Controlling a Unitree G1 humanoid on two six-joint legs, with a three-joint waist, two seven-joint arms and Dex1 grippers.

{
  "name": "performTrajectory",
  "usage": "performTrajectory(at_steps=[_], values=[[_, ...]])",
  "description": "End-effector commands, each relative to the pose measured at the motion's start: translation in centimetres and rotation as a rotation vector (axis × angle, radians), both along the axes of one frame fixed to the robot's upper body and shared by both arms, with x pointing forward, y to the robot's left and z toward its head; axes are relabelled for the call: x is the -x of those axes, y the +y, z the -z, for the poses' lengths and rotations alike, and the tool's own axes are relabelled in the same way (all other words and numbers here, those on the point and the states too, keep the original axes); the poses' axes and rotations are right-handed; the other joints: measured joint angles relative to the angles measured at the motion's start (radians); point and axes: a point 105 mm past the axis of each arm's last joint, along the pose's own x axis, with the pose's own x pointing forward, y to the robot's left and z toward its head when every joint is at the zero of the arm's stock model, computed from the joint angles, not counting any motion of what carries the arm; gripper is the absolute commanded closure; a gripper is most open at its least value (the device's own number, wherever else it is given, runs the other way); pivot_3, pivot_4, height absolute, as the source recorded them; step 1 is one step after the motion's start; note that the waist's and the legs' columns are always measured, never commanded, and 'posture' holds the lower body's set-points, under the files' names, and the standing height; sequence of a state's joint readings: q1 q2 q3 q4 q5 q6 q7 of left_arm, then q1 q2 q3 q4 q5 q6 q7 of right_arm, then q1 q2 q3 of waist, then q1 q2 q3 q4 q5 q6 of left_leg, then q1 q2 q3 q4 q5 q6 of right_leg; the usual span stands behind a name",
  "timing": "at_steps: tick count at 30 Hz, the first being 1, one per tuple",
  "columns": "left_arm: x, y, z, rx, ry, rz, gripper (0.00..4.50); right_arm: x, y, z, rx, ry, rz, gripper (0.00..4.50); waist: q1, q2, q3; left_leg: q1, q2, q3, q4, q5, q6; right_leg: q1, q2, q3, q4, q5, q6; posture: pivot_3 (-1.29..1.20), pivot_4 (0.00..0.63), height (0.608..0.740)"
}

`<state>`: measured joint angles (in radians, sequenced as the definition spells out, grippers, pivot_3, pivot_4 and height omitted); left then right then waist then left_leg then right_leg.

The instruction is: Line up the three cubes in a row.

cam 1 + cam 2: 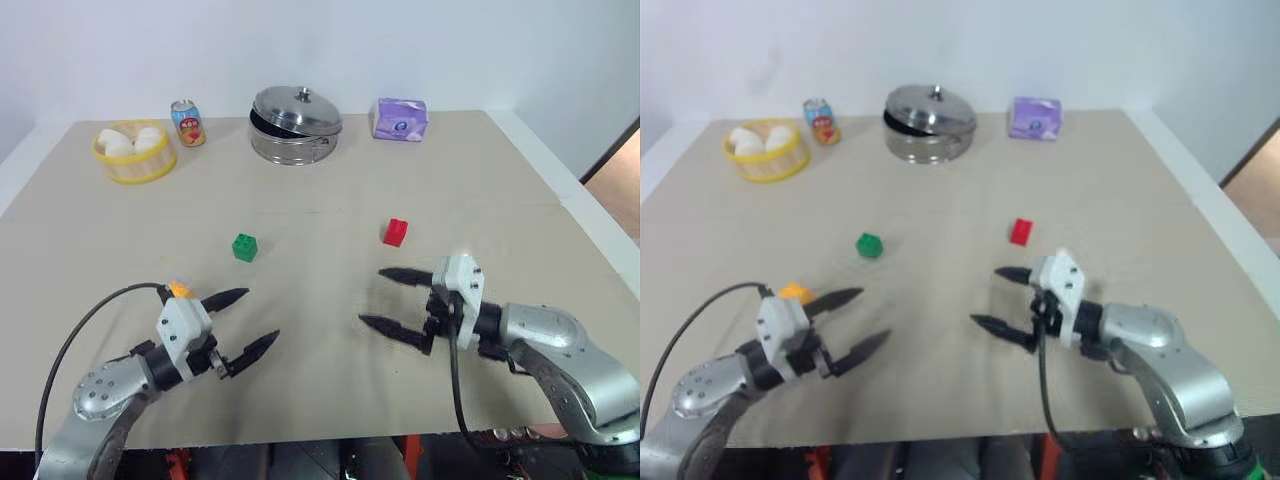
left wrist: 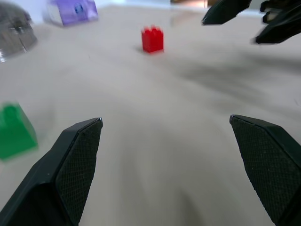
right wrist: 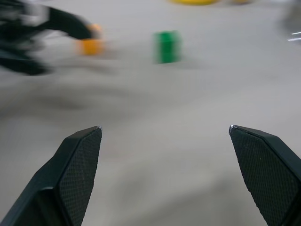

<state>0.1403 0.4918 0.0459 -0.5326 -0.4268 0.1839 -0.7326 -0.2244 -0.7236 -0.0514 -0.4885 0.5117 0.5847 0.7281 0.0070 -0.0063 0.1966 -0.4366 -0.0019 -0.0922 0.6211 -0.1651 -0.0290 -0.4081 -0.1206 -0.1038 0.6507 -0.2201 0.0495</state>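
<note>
Two head views downward over the table [image 1: 330, 350]; two low, close wrist views across it.

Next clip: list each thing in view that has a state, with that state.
left gripper: open, empty
right gripper: open, empty
red cube: loose on table
green cube: loose on table
orange-yellow cube: loose, beside left gripper
steel pot: lid askew
soda can: upright

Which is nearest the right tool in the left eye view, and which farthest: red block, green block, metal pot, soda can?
From the right tool:
1. Red block, just beyond it.
2. Green block, mid-table, toward the left.
3. Metal pot, at the far edge.
4. Soda can, far edge, left of the pot.
</note>
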Motion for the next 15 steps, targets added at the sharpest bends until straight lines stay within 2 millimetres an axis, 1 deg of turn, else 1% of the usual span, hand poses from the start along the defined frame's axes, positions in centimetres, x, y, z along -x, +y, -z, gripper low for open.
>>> performTrajectory(at_steps=[1,4,5,7,8,10,15], values=[[-0.1,-1.0,-1.4,0.020,-0.043,0.019,0.02,-3.9,-1.6,-2.6,-0.025,-0.077,0.223,0.00,0.000,0.000,0.000,0.000,0.000,0.001,0.000,0.000,0.000,0.000,0.000,0.000,0.000,0.001,0.000,0.00,0.150,0.740],[-0.3,-1.6,-1.6,0.013,-0.054,0.032,0.02,-6.2,-1.9,-3.5,-0.036,-0.086,0.344,0.00,0.000,-0.001,0.000,0.000,0.001,0.001,0.000,0.000,0.000,0.000,0.001,0.001,0.000,0.002,-0.001,0.00,0.150,0.740],[-0.3,-1.7,-1.6,0.010,-0.057,0.035,0.02,-6.7,-1.9,-3.6,-0.038,-0.084,0.373,0.00,0.000,-0.001,0.000,0.000,0.002,0.001,0.000,0.000,0.000,0.000,0.002,0.001,0.000,0.002,-0.001,0.00,0.150,0.740],[-0.3,-1.9,-1.5,0.005,-0.062,0.038,0.02,-8.2,-2.0,-3.7,-0.057,-0.072,0.460,0.00,0.000,-0.001,0.000,-0.001,0.003,0.002,-0.001,0.000,0.000,-0.001,0.004,0.003,-0.001,0.001,-0.001,0.00,0.150,0.740],[-0.3,-1.9,-1.5,0.001,-0.064,0.036,0.02,-9.0,-2.2,-3.6,-0.059,-0.071,0.515,0.00,0.000,-0.001,0.000,0.000,0.003,0.003,-0.001,0.000,0.000,-0.002,0.005,0.005,-0.001,0.003,0.002,0.00,0.150,0.740],[-0.3,-1.9,-1.5,-0.002,-0.067,0.030,0.02,-10.1,-2.1,-3.4,-0.077,-0.064,0.594,0.00,-0.001,0.000,0.000,0.000,0.004,0.005,-0.002,0.000,0.001,-0.002,0.006,0.006,-0.002,0.003,0.002,0.00,0.150,0.740],[-0.3,-2.0,-1.3,-0.010,-0.074,0.018,0.02,-11.6,-2.7,-2.8,-0.129,-0.027,0.749,0.00,-0.001,0.000,0.000,0.000,0.010,0.009,-0.002,0.000,0.001,-0.005,0.011,0.010,-0.002,0.005,0.000,0.00,0.150,0.740]])
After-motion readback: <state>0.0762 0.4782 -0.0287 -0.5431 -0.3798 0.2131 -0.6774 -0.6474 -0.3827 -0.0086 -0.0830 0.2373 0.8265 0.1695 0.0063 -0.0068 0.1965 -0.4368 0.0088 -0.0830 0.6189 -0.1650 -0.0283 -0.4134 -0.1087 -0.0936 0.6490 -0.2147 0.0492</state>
